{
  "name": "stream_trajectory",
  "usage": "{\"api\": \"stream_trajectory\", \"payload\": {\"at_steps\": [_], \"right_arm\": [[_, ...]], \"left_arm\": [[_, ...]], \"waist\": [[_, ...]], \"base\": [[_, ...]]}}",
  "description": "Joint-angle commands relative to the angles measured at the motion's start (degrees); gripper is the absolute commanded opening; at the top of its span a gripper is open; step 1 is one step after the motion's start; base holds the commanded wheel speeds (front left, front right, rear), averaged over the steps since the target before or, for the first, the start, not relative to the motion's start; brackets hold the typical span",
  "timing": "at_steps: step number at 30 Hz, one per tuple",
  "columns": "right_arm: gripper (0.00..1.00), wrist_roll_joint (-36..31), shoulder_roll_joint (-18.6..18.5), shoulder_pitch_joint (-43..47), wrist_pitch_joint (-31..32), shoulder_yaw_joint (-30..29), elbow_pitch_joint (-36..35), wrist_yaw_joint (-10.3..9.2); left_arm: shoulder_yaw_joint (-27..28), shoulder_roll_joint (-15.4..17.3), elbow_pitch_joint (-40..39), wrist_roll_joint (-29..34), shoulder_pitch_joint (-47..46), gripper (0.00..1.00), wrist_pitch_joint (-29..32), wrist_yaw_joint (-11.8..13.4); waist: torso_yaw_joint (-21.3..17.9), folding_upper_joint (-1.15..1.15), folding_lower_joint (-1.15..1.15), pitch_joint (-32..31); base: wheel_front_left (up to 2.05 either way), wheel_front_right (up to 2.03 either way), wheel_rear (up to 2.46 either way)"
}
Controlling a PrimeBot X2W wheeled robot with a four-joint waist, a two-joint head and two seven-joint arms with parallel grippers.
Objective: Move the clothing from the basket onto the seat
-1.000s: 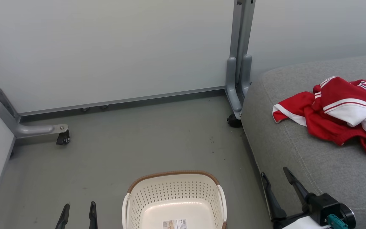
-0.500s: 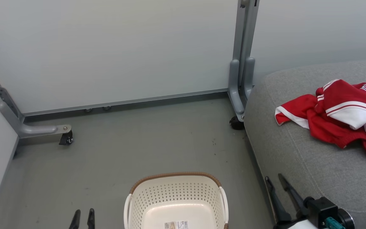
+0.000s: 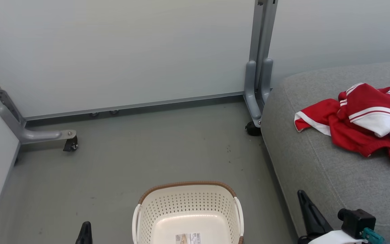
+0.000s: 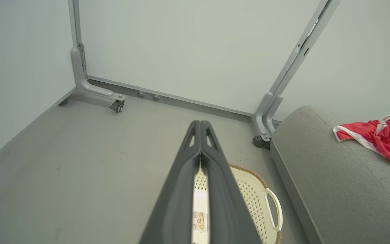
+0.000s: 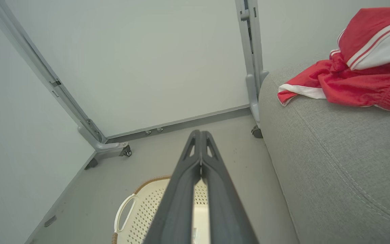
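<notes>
Red clothing [image 3: 361, 125] with white stripes lies bunched on the grey seat [image 3: 337, 169] at the right; it also shows in the wrist views [image 4: 381, 139] [image 5: 347, 78]. The cream basket [image 3: 188, 203] stands on the floor at the bottom centre, with nothing inside but a label [image 3: 188, 238]. My left gripper [image 3: 86, 227] is at the lower left beside the basket, shut with nothing held [image 4: 200, 126]. My right gripper [image 3: 301, 195] is at the lower right against the seat's front edge, shut and holding nothing [image 5: 200, 134].
Pale partition panels on grey metal legs with castors [image 3: 70, 144] [image 3: 252, 128] close off the back and left. Grey floor [image 3: 147, 152] lies between panels, basket and seat.
Both grippers have shut from open and drawn down toward the bottom edge of the head view. The head camera shifted slightly. Clothing and basket stay put.
</notes>
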Motion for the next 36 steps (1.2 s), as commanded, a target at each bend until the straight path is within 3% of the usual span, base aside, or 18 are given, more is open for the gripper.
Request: {"api": "stream_trajectory", "payload": {"at_steps": [1, 36], "right_arm": [[0.0, 2.8, -0.3, -2.1, 0.4, -0.5, -0.6, -0.01], [0.0, 33.8, -0.8, -7.3, 7.1, -4.8, 1.1, -0.02]], "left_arm": [[0.4, 0.5, -0.6, -2.7, -2.2, 0.0, 0.4, -0.1], [2.3, 1.1, 2.4, -31.9, -10.7, 0.0, 7.6, -0.3]], "waist": [[0.0, 0.0, 0.0, 0.1], [0.8, 0.0, 0.0, 2.0]], "base": [[0.0, 0.0, 0.0], [0.0, 0.0, 0.0]]}}
